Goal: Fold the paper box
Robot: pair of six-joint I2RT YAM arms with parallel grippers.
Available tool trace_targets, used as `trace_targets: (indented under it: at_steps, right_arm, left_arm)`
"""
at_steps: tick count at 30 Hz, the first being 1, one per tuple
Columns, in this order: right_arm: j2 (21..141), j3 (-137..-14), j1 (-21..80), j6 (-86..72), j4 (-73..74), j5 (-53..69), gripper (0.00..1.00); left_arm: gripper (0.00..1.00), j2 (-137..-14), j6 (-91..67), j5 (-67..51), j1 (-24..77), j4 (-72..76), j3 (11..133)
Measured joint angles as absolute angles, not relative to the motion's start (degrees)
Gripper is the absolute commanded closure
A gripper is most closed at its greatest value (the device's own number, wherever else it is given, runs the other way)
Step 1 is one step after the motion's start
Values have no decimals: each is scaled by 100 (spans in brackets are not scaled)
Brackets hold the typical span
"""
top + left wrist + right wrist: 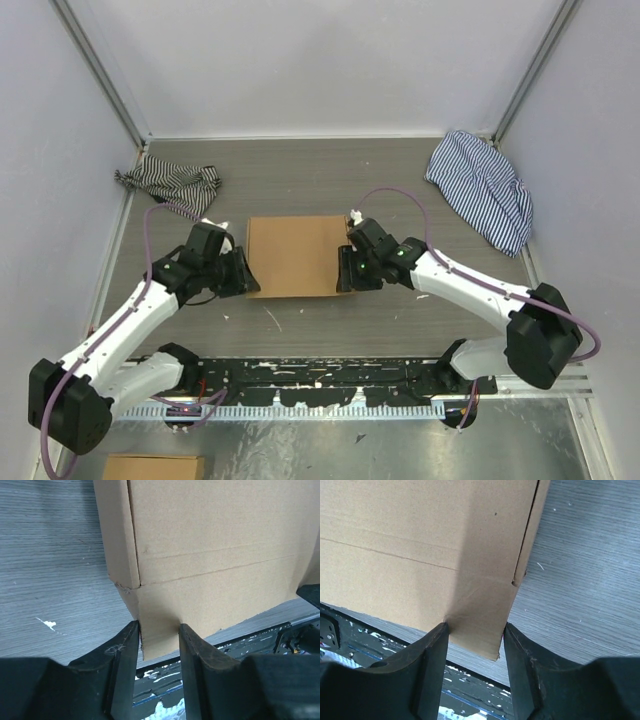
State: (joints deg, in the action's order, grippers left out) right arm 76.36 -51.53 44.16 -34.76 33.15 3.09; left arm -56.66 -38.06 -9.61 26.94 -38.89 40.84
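The left hand [156, 630] is at the near-left corner of the paper box [295, 255], and the right hand [475, 627] is at the near-right, both partly open around the cardboard. The box lies mid-way across the desk [300, 180], a shallow closed rectangle. Folding looks nearly finished, perhaps with only a final tuck left.

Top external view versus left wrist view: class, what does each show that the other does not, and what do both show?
Only the top view: the left arm and right arm whole, one striped cloth at the far left and another at the far right.
Only the left wrist: the fingers either side of a corner flap, and fold creases up close.
Both: the box, the left gripper and the grey table.
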Motion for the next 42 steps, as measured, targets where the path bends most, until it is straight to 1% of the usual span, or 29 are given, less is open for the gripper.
trace_targets:
  at_steps: [2, 6, 9, 14, 18, 22, 23, 24, 25, 26, 27, 29, 31, 39, 42]
  right_arm:
    - [7596, -5151, 4418, -3489, 3286, 309, 49]
    - [7518, -5109, 4418, -3507, 3229, 309, 48]
    - [7513, -5100, 4423, -3511, 3155, 309, 48]
    - [7537, -4991, 4427, -3509, 2969, 307, 49]
    - [7651, -4805, 4436, -3511, 2823, 305, 55]
    - [7693, -4724, 4445, -3511, 2794, 309, 55]
    - [7693, -4724, 4445, -3509, 2786, 307, 54]
    - [7693, -4724, 4442, -3509, 2786, 307, 50]
    - [7693, -4724, 4442, -3509, 2788, 307, 43]
    - [7693, -4724, 4442, -3507, 2783, 316, 38]
    - [7693, -4724, 4442, -3518, 2783, 322, 35]
    - [7693, -4724, 4449, -3514, 2777, 346, 32]
    - [7690, -4724, 4453, -3509, 2777, 351, 31]
    - [7690, -4724, 4458, -3514, 2770, 349, 28]
    - [7686, -4722, 4458, -3524, 2764, 327, 24]
  left_arm:
    - [55, -5653, -3800, -967, 2676, -3887, 4082]
    - [47, -5653, -3804, -1004, 2661, -3839, 3997]
    - [45, -5671, -3782, -998, 2661, -3804, 3918]
    - [48, -5789, -3706, -926, 2661, -3669, 3811]
    - [53, -5883, -3669, -928, 2661, -3481, 3618]
    - [57, -5887, -3669, -947, 2661, -3409, 3494]
    - [58, -5887, -3667, -952, 2661, -3387, 3483]
    - [58, -5887, -3669, -952, 2661, -3376, 3481]
    - [57, -5887, -3669, -956, 2661, -3374, 3481]
    - [53, -5887, -3671, -965, 2661, -3376, 3481]
    - [46, -5887, -3673, -974, 2661, -3374, 3481]
    - [38, -5883, -3671, -1004, 2661, -3374, 3483]
    - [34, -5865, -3669, -1002, 2661, -3380, 3483]
    - [33, -5789, -3673, -1000, 2663, -3417, 3483]
    - [33, -5743, -3691, -998, 2663, -3406, 3472]
